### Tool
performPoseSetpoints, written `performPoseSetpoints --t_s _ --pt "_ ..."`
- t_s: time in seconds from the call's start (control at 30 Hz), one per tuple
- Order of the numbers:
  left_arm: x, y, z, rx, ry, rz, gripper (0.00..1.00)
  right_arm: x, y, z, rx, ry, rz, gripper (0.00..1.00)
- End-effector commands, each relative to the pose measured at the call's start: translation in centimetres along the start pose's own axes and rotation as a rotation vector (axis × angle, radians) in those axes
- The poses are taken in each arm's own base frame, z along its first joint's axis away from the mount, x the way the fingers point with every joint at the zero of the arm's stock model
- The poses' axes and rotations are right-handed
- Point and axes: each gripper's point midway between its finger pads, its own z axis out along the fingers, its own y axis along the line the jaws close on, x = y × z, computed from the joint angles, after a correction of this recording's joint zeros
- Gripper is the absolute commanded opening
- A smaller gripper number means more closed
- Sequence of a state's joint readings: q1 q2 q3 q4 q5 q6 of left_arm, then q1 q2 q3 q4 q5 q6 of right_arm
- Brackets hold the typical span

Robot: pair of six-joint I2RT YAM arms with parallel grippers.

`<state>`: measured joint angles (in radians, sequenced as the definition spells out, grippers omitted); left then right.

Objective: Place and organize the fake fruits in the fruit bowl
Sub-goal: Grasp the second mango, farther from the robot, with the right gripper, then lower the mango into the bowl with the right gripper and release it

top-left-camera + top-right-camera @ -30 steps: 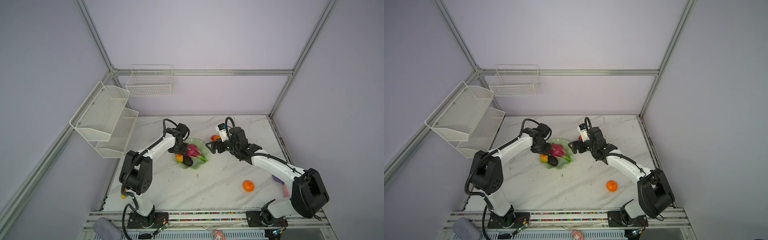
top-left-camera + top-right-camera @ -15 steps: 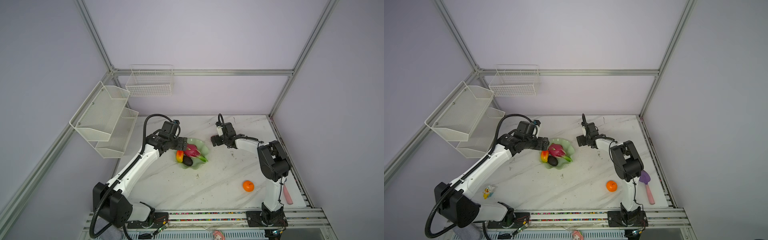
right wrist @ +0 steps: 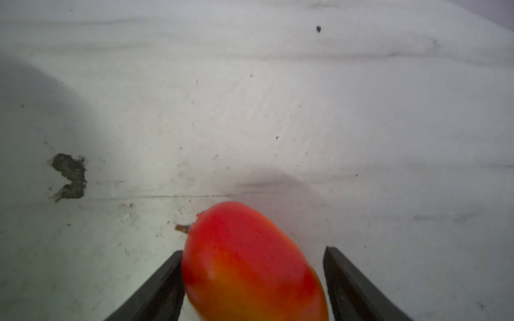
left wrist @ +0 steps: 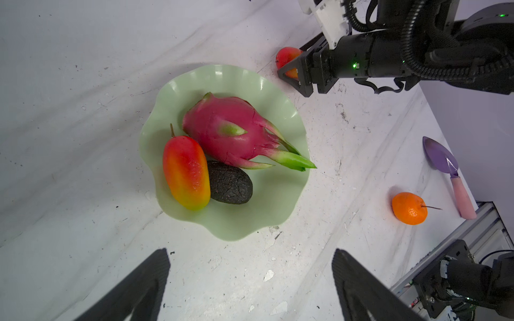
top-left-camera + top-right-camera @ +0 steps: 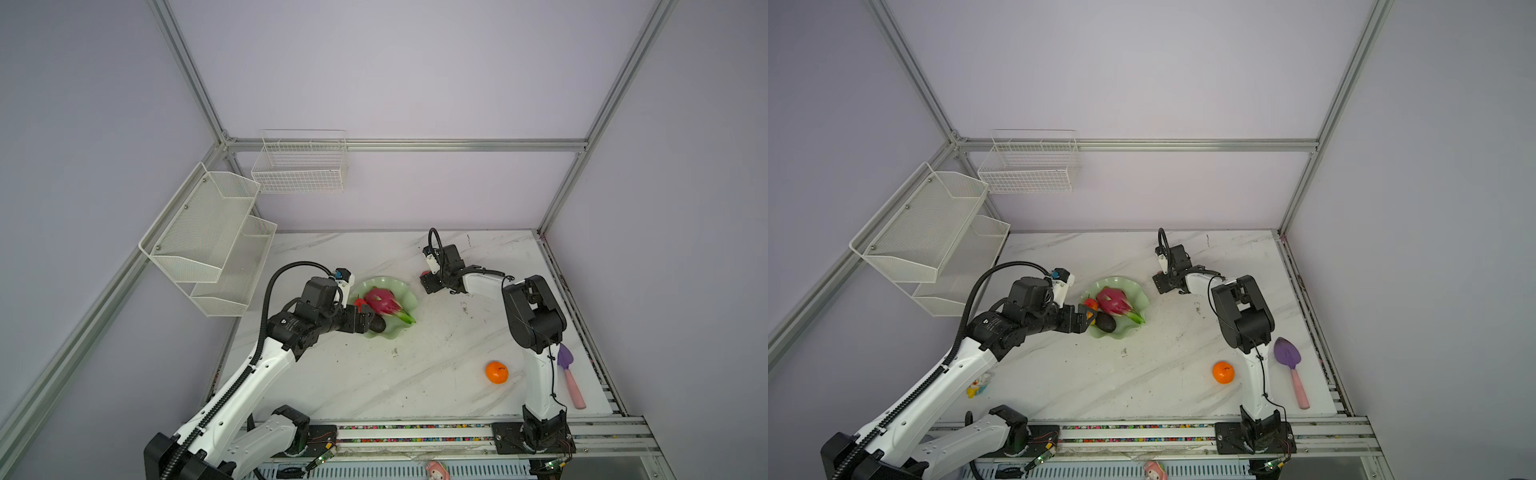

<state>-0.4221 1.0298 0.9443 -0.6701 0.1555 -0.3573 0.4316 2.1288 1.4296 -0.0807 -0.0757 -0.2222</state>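
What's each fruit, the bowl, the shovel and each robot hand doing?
fruit bowl: upright, holding three fruits.
dragon fruit: lying in the bowl.
mango: in the bowl, beside the avocado.
avocado: in the bowl.
second mango: outside the bowl, within the right hand.
tangerine: loose on the table.
shovel: lying flat on the table.
left hand: open, empty.
right hand: around the second mango; grip unclear.

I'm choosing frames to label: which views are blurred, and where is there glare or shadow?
Right wrist view: the mango is soft, out of focus near the lens, a grey shadow on the table beyond it. Left wrist view: sharp, with small glare spots along the fruit bowl rim. Both top views: even, soft light.
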Motion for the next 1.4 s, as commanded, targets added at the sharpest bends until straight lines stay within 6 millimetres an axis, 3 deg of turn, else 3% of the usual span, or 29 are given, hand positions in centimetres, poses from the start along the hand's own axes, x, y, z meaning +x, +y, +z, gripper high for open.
performPoseSetpoints --t_s 0.0,0.23,0.4,0.57,0.77,1.07,1.37 --pt "-0.3 -0.3 0.5 0.023 -0.025 -0.005 0.93 0.4 0.1 0.0 -0.018 0.024 -0.015 0.70" --pt "-0.3 0.1 1.7 0.004 -0.013 -0.027 0.93 0.0 0.2 -0.9 -0.029 0.024 -0.003 0.54" --pt "0.2 0.2 2.0 0.008 0.003 -0.042 0.94 -2.2 1.5 -4.8 -0.097 -0.060 -0.015 0.52" --pt "-0.5 0.6 1.4 -0.015 -0.039 -0.045 0.94 -4.7 5.0 -9.4 -0.278 -0.132 -0.013 0.51" --pt "-0.5 0.6 1.7 -0.018 -0.036 -0.045 0.94 -5.6 9.5 -13.3 -0.469 -0.183 -0.008 0.53" --pt "-0.4 0.4 1.0 -0.007 -0.042 -0.041 0.95 -4.2 13.5 -11.8 -0.545 -0.087 -0.017 0.53" --pt "0.2 0.6 0.1 -0.013 -0.054 -0.040 0.95 -2.9 13.8 -9.5 -0.522 -0.019 -0.013 0.55"
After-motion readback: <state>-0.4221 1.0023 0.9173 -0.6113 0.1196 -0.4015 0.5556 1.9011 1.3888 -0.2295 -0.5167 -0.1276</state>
